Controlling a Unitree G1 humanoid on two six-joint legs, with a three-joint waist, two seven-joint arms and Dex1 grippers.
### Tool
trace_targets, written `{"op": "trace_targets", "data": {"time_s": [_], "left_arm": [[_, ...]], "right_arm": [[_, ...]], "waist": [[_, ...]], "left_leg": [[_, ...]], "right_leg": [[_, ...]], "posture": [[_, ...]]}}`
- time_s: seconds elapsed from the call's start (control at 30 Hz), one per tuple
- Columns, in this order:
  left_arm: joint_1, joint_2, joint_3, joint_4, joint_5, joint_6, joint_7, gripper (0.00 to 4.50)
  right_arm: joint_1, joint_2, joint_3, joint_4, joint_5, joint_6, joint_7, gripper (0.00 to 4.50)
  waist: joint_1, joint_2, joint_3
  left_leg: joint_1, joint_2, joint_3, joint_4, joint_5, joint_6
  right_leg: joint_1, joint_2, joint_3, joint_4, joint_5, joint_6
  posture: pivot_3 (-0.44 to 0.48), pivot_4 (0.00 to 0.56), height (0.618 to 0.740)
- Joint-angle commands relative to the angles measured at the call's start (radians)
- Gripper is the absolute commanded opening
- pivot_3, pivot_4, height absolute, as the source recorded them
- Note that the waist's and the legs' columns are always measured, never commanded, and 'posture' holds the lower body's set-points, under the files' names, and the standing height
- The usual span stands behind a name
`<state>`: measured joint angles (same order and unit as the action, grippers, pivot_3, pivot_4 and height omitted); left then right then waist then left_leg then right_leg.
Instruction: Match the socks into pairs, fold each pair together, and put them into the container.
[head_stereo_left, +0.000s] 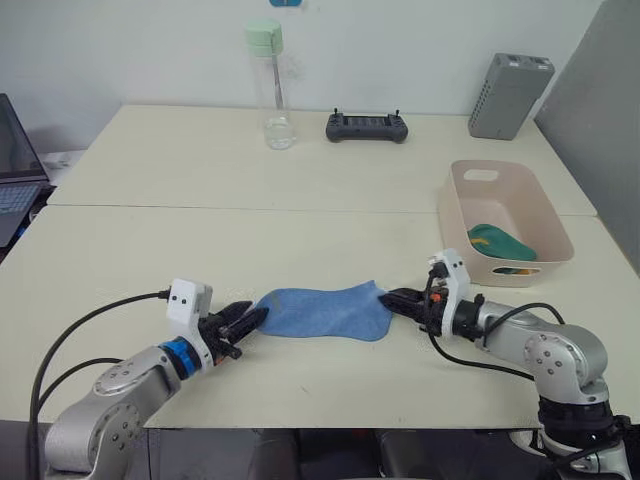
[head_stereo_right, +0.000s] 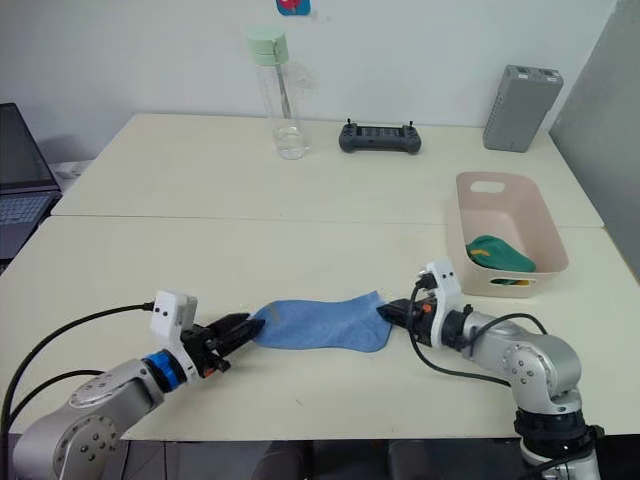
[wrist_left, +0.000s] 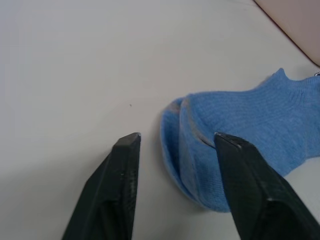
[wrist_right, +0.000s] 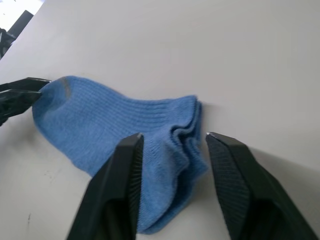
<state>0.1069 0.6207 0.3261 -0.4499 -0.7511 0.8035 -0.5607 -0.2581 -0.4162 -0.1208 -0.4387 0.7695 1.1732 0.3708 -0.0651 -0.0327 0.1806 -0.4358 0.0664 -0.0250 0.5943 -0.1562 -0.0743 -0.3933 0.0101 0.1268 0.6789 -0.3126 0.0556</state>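
Note:
Two light blue socks (head_stereo_left: 325, 312) lie stacked flat near the table's front, toe toward my left and cuff toward my right. My left gripper (head_stereo_left: 250, 322) is open at the toe end, and the toe edge (wrist_left: 187, 150) lies between its fingers. At the cuff end my right gripper (head_stereo_left: 393, 298) is also open, its fingers either side of the layered cuff (wrist_right: 182, 132). The pale pink container (head_stereo_left: 455, 215) stands at the right, holding a dark green sock with yellow trim (head_stereo_left: 500, 243). Something yellow (head_stereo_left: 515, 270) shows through its front slot.
At the back stand a clear bottle with a green cap (head_stereo_left: 270, 90), a black controller (head_stereo_left: 366, 126) and a grey upright box (head_stereo_left: 508, 95). A laptop (head_stereo_left: 15, 165) sits off the left edge. A seam (head_stereo_left: 250, 208) runs across the table between its two halves.

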Motion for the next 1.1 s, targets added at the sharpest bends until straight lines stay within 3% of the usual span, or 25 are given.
{"op": "trace_targets", "data": {"time_s": [0.03, 0.07, 0.17, 0.2, 0.27, 0.5, 0.57, 0.6, 0.73, 0.9, 1.1], "left_arm": [[-0.054, 0.101, 0.097, 0.023, -0.062, 0.011, -0.094, 3.67], [-0.082, 0.136, 0.093, 0.038, -0.057, -0.007, -0.132, 3.68], [-0.181, 0.194, 0.015, 0.067, 0.024, -0.12, -0.228, 3.68], [-0.214, 0.203, -0.046, 0.074, 0.077, -0.18, -0.268, 3.49], [-0.258, 0.208, -0.148, 0.085, 0.155, -0.271, -0.335, 3.11], [-0.367, 0.168, -0.452, 0.201, 0.402, -0.548, -0.512, 0.95], [-0.393, 0.141, -0.488, 0.262, 0.451, -0.594, -0.51, 0.31], [-0.405, 0.128, -0.5, 0.295, 0.477, -0.615, -0.501, 0.02], [-0.399, 0.111, -0.528, 0.399, 0.538, -0.677, -0.51, 0.02], [-0.384, 0.132, -0.501, 0.482, 0.573, -0.731, -0.516, 0.02], [-0.337, 0.137, -0.392, 0.41, 0.432, -0.614, -0.542, 0.02]], "right_arm": [[-0.043, -0.09, 0.016, -0.075, -0.049, -0.081, 0.043, 3.48], [-0.069, -0.104, 0.039, -0.079, -0.07, -0.12, 0.059, 3.81], [-0.135, -0.131, 0.15, -0.078, -0.152, -0.258, 0.144, 3.81], [-0.149, -0.145, 0.211, -0.079, -0.181, -0.301, 0.194, 3.64], [-0.168, -0.156, 0.298, -0.061, -0.239, -0.382, 0.258, 3.16], [-0.181, -0.083, 0.474, 0.132, -0.402, -0.61, 0.358, 0.74], [-0.169, -0.078, 0.518, 0.198, -0.465, -0.686, 0.387, 0.03], [-0.165, -0.081, 0.539, 0.233, -0.5, -0.727, 0.399, 0.0], [-0.128, -0.089, 0.553, 0.337, -0.569, -0.829, 0.434, 0.0], [-0.072, -0.132, 0.497, 0.332, -0.578, -0.869, 0.463, 0.0], [-0.035, -0.136, 0.417, 0.206, -0.498, -0.85, 0.501, 0.0]], "waist": [[0.0, 0.0, 0.0], [0.0, 0.0, 0.0], [-0.001, 0.0, 0.0], [0.0, 0.0, 0.0], [0.0, 0.0, 0.0], [0.007, 0.0, 0.0], [0.007, 0.0, 0.0], [0.007, 0.0, 0.0], [0.007, 0.0, 0.0], [0.009, 0.0, 0.0], [0.007, 0.0, 0.0]], "left_leg": [[0.0, 0.0, 0.0, 0.0, 0.0, 0.0], [0.0, 0.0, 0.001, -0.001, 0.0, 0.0], [0.0, 0.0, 0.002, -0.001, 0.0, 0.0], [0.0, 0.0, 0.003, -0.001, 0.0, 0.0], [0.0, 0.0, 0.003, -0.002, 0.0, 0.0], [-0.003, 0.0, 0.001, -0.002, -0.002, -0.002], [-0.003, 0.0, 0.001, -0.002, -0.002, -0.002], [-0.003, 0.0, 0.001, -0.002, -0.002, -0.002], [-0.003, 0.0, 0.001, -0.001, -0.002, -0.002], [-0.001, 0.0, 0.0, -0.001, -0.002, -0.002], [0.002, 0.0, -0.001, -0.001, -0.001, -0.002]], "right_leg": [[-0.002, 0.0, 0.0, 0.0, 0.0, 0.0], [-0.003, 0.0, 0.0, 0.0, 0.0, 0.0], [-0.007, -0.001, 0.001, 0.0, 0.0, 0.0], [-0.007, -0.001, 0.001, 0.0, 0.0, 0.0], [-0.007, -0.001, 0.0, 0.0, 0.0, -0.001], [-0.003, 0.0, -0.001, 0.0, 0.002, 0.001], [-0.003, 0.0, -0.001, 0.001, 0.002, 0.001], [-0.003, 0.0, -0.001, 0.001, 0.002, 0.001], [-0.002, 0.0, -0.001, 0.002, 0.002, 0.002], [0.0, 0.001, -0.001, 0.002, 0.002, 0.002], [0.004, 0.0, -0.001, 0.002, 0.0, 0.006]], "posture": [[0.0, 0.15, 0.74], [0.0, 0.15, 0.74], [0.0, 0.15, 0.74], [0.0, 0.15, 0.74], [0.0, 0.15, 0.74], [0.0, 0.15, 0.74], [0.0, 0.15, 0.74], [0.0, 0.15, 0.74], [0.0, 0.15, 0.74], [0.0, 0.15, 0.74], [0.0, 0.15, 0.74]]}}
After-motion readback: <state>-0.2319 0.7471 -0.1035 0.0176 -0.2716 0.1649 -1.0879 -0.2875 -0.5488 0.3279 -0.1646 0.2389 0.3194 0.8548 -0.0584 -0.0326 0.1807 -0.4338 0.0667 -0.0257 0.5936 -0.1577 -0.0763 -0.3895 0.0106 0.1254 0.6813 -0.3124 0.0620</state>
